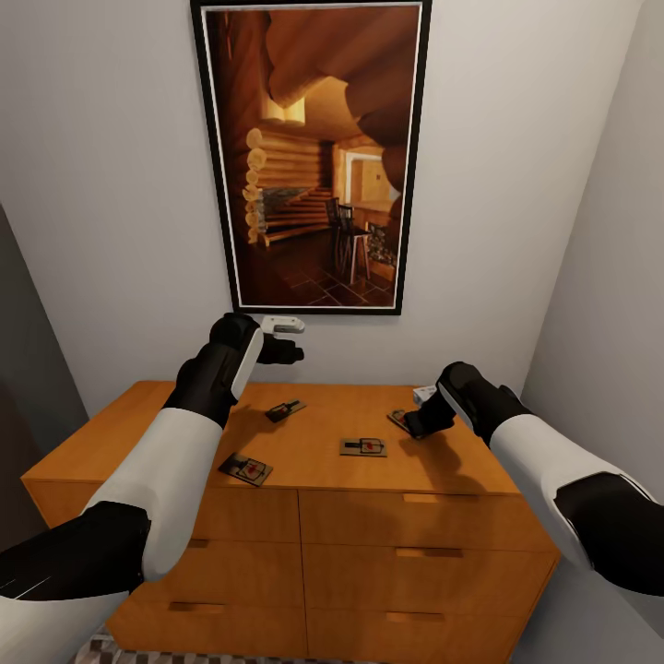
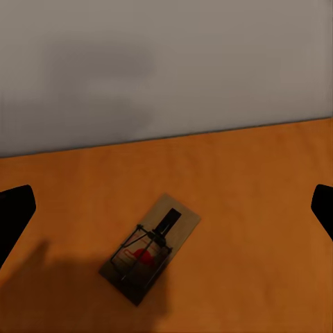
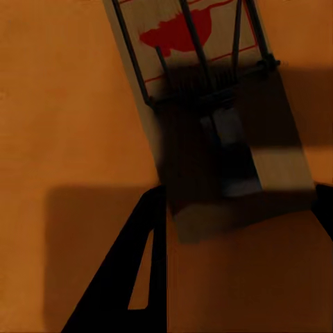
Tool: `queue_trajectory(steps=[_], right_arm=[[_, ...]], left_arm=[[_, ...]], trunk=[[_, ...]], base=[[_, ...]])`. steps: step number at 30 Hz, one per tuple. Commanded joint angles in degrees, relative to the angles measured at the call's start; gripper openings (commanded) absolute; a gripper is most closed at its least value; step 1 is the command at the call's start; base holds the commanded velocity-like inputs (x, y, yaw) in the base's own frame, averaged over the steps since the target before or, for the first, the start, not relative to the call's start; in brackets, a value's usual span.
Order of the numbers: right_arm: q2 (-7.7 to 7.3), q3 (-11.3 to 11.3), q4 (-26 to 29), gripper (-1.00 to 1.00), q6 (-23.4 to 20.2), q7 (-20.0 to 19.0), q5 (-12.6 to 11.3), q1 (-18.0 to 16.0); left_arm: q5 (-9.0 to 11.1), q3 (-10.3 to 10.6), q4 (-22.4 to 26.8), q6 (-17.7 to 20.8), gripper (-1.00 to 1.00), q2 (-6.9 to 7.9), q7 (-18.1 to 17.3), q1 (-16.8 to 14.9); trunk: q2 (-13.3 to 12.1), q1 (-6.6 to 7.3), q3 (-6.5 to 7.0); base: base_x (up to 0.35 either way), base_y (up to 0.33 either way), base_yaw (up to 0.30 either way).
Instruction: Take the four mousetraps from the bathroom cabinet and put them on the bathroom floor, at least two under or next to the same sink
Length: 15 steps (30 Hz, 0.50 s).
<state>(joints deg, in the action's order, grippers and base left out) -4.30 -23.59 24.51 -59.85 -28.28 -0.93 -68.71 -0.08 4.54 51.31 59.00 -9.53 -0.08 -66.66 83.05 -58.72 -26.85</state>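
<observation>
Mousetraps (image 1: 362,447): flat rectangles on smooth wooden cabinet (image 1: 111,440).

The cabinet (image 1: 111,433) top is bounded behind by the wall (image 1: 111,184) and at its right end by a side wall (image 1: 609,277). Open wood is left between the four mousetraps (image 1: 362,447); the space above the cabinet is unobstructed, save for both arms.

A: Which parts are obscured in the head view?
B: The right gripper (image 1: 417,422) covers most of one mousetrap (image 1: 399,418); its jaw spacing is indiscernible.

A: And the wrist views?
B: The frame edge crops the near mousetrap (image 3: 208,104); the left fingertips (image 2: 14,215) are cut at both margins.
</observation>
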Motion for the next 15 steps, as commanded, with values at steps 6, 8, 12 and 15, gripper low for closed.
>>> queue_trajectory(steps=[6, 8, 12, 15], right_arm=[[-0.21, -0.5, -2.0, -1.0, -0.2, 0.0, 1.7, 0.0], [-0.33, -0.5, -1.5, -1.0, -0.2, -0.1, 1.7, 0.0], [-3.11, 0.3, 11.1, -1.0, -0.2, -0.2, 1.4, 0.0], [-3.1, 0.3, 11.3, -1.0, -0.2, -0.2, 1.4, 0.0]], left_arm=[[0.0, 0.0, 0.1, 0.2, 1.0, -0.01, 0.0, 0.0], [0.0, 0.0, 0.1, 0.2, 1.0, -0.02, 0.0, 0.0], [0.0, 0.0, 0.1, 0.2, 1.0, -0.05, 0.0, 0.0], [0.0, 0.0, 0.1, 0.2, 1.0, -0.05, 0.0, 0.0]], trunk=[[0.0, -0.01, -0.08], [0.0, -0.01, -0.08], [0.0, -0.01, -0.08], [0.0, -0.01, -0.08]], base=[[0.0, 0.0, 0.0], [0.0, 0.0, 0.0], [0.0, 0.0, 0.0], [0.0, 0.0, 0.0]])
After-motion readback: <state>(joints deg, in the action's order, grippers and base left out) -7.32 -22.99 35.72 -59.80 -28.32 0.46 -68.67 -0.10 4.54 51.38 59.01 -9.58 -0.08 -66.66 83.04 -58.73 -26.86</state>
